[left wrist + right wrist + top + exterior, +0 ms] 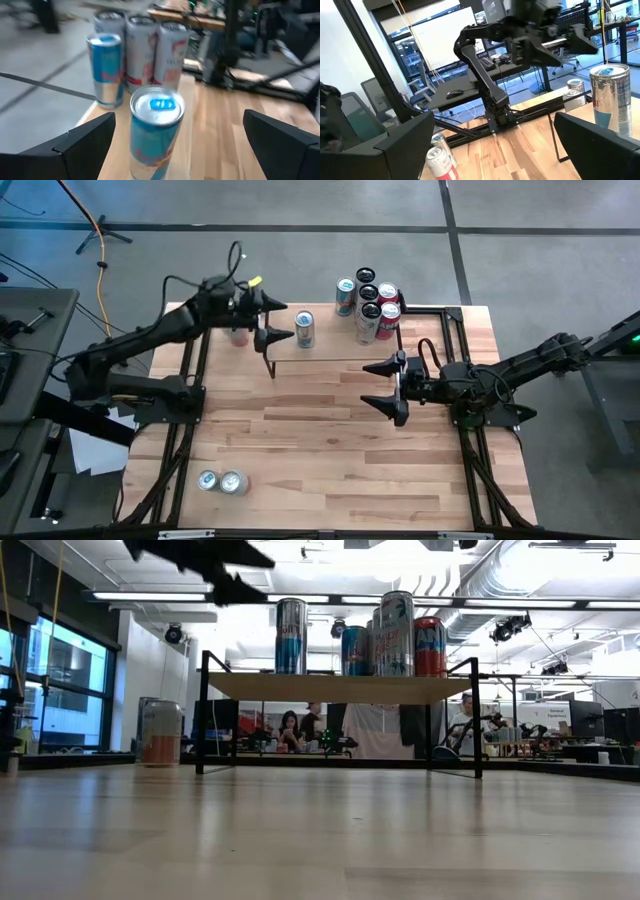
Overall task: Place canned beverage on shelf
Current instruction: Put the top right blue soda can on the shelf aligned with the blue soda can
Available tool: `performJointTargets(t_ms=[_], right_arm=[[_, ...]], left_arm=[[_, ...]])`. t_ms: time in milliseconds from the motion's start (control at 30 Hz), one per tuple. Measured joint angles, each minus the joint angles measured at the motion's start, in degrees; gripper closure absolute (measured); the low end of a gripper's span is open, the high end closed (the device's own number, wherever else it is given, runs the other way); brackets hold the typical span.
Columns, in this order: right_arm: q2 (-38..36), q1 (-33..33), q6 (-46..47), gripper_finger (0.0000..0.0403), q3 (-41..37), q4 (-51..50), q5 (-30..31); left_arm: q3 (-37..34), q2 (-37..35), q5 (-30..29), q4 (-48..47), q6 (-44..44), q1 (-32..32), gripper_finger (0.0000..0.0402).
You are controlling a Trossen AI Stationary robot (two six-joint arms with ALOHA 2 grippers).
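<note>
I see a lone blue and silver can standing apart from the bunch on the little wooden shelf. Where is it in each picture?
High view: lone blue and silver can at the wooden shelf's left part.
Low view: leftmost on the shelf.
Left wrist view: nearest, centre.
Right wrist view: right edge.
Shared landmark: the cluster of cans.

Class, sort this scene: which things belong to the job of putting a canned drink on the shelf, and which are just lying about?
Job in hand:
- shelf
- lone can on it, facing the open left pincer
- can cluster on the shelf
- two spare cans on the table
- open right pincer, waiting mid-table

Lying about:
- yellow cable on the floor
- papers beside the table
</note>
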Motion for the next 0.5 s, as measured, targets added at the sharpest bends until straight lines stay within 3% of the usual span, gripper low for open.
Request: performJointTargets(t_ms=[133, 333, 500], right_arm=[[0.00, 0.00, 0.70, 0.0004, 0.00, 0.00, -0.11], [0.00, 0.00, 0.73, 0.0004, 0.00, 0.00, -0.47], [0.00, 0.00, 0.73, 0.0004, 0.00, 0.00, -0.46]], left_arm=[[0.00, 3.80, 6.77, 0.18, 3.98, 4.35, 0.0005], [0.00, 8.49, 8.46, 1.57, 9.16, 6.09, 0.0005], [0.00, 12.01, 8.66, 4.22, 8.40, 5.85, 0.0005]])
